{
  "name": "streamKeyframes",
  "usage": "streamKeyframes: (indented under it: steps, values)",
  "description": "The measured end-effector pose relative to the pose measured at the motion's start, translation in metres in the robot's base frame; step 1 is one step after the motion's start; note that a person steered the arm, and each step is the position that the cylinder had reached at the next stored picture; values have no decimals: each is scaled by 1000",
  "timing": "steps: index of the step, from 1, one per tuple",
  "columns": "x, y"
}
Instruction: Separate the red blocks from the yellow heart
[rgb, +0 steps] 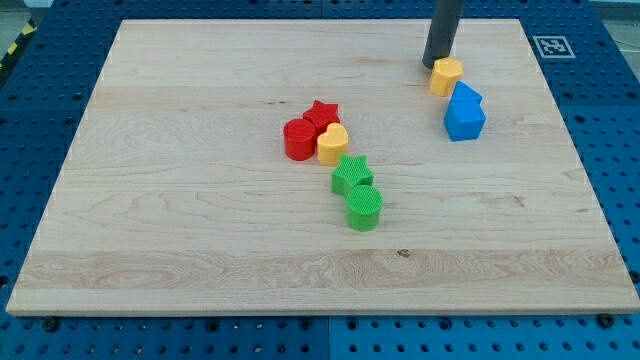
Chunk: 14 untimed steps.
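My tip (437, 66) is down on the wooden board (200, 220) at the far right, a plain dark rod with nothing to open or close and nothing held, its end just beside the far-left edge of a small yellow block (446, 76); whether the 2 actually touch, I cannot tell.

Nearest to us, a green cylinder (364, 208) with finely ribbed sides stands a little right of the board's centre. Just behind it, touching or nearly so, sits a green star (352, 174), same ribbed finish.

Next back, the cluster that matters: the yellow heart (333, 144) is pressed against 2 red pieces. A red cylinder (299, 139) sits against its left side, and a red star (322, 115) sits against its far side. All 3 are packed tight around the middle of the board, well apart from my tip.

Over on the right, 2 blue blocks (465, 113) sit huddled together, angular and house-like, one behind the other. Just beyond them is that yellow block, a faceted shape, roughly hexagonal, touching the farther blue one.

The board is pale, lightly grained wood, resting on a blue perforated table (610, 150). A black-and-white marker tag (553, 46) sits at the board's far right corner.
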<state>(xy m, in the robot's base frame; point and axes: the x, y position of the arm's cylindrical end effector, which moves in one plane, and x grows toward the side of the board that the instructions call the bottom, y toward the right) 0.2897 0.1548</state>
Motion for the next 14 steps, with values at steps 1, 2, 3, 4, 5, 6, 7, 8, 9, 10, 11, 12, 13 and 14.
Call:
streamKeyframes:
  steps: [1,2,3,4,5,6,7,8,9,10,11,12,13,14]
  values:
    - [5,0]
    - [5,0]
    - [5,-23]
    - [5,-65]
    - [18,-81]
    - [40,-107]
    - [67,-108]
    - [92,-111]
    - [99,-144]
    - [110,-159]
    - [124,-161]
    - [140,-172]
    - [152,-180]
    - [165,-180]
